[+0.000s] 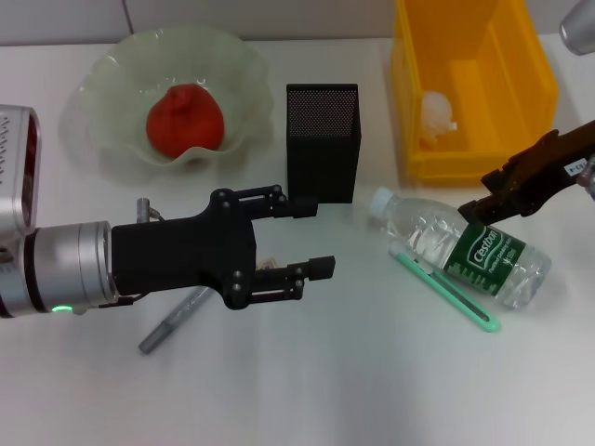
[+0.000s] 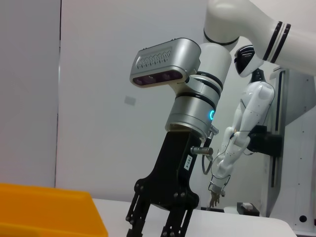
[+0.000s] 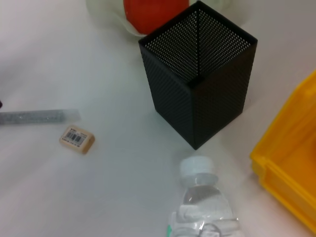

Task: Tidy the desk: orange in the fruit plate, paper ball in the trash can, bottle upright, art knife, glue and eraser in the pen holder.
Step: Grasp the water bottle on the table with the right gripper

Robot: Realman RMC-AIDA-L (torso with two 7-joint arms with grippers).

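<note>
While both grippers, left (image 1: 311, 237) and right (image 1: 485, 212), hovered open, the white tabletop (image 1: 372, 381) carried the lying bottle (image 1: 465, 246).

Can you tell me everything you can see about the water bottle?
The bottle is clear plastic with a white cap and a dark green label with white writing. It looks nearly empty. It lies on its side on the desk, cap toward the pen holder, in front of the trash can. The art knife lies along its near side. The right gripper hovers over its body.
</note>
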